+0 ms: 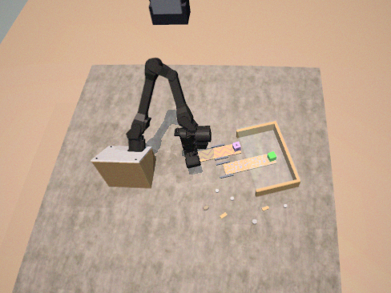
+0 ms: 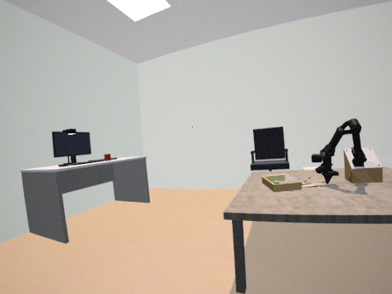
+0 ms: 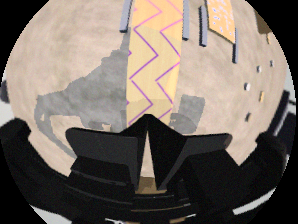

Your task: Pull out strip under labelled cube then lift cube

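A purple cube (image 1: 236, 146) with a dark mark on its top rests on the far end of the zigzag strip (image 1: 220, 151) (image 3: 150, 55), just outside the tray's open side. A plain green cube (image 1: 272, 156) (image 2: 276, 181) rests on the far end of the spotted strip (image 1: 245, 164) (image 3: 221, 20), inside the tray. My gripper (image 1: 191, 157) (image 2: 328, 181) (image 3: 147, 117) points down and is shut. Its closed tips are at the near part of the zigzag strip, narrower than the strip and midway across it. The tips' exact contact is hidden.
A low wooden-walled tray (image 1: 288, 150) (image 2: 287, 186) opens towards the arm. Short grey rails (image 1: 227, 176) (image 3: 204, 27) flank both strips. Small white pebbles (image 1: 231, 198) and orange chips (image 1: 223, 215) lie on the near side. The arm's wooden base box (image 1: 126, 173) (image 2: 363, 175) stands at the left.
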`<state>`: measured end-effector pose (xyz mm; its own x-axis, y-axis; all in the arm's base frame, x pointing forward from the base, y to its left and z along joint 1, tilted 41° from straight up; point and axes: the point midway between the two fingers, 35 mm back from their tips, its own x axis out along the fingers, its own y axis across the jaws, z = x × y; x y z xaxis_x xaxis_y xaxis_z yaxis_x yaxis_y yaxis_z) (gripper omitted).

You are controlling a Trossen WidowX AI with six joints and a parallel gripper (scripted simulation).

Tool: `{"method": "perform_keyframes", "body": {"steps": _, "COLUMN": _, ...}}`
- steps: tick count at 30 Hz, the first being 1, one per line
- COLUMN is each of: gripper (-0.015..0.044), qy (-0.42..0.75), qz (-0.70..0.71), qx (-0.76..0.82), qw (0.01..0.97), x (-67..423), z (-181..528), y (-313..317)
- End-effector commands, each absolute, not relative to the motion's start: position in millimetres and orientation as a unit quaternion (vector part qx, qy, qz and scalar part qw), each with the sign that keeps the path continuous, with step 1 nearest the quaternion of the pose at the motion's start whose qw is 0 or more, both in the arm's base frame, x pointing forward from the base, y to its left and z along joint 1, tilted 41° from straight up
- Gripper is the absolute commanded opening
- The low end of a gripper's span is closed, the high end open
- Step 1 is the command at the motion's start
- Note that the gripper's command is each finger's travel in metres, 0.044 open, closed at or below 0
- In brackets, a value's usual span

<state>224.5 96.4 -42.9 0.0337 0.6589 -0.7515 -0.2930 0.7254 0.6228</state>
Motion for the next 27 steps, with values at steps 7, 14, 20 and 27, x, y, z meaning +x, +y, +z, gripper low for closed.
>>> {"method": "perform_keyframes", "body": {"steps": 7, "gripper": 0.0, "qy": 0.619, "qz": 0.34, "qx": 0.152, "qw": 0.692, "x": 201, "z": -49, "y": 95}}
{"method": "perform_keyframes", "body": {"steps": 14, "gripper": 0.0, "qy": 0.619, "qz": 0.34, "qx": 0.152, "qw": 0.692, "x": 193, "z": -51, "y": 93}}
{"method": "perform_keyframes", "body": {"steps": 20, "gripper": 0.0, "qy": 0.619, "qz": 0.34, "qx": 0.152, "qw": 0.692, "x": 187, "z": -52, "y": 92}}
{"method": "perform_keyframes", "body": {"steps": 27, "gripper": 0.0, "qy": 0.619, "qz": 0.34, "qx": 0.152, "qw": 0.692, "x": 187, "z": -52, "y": 92}}
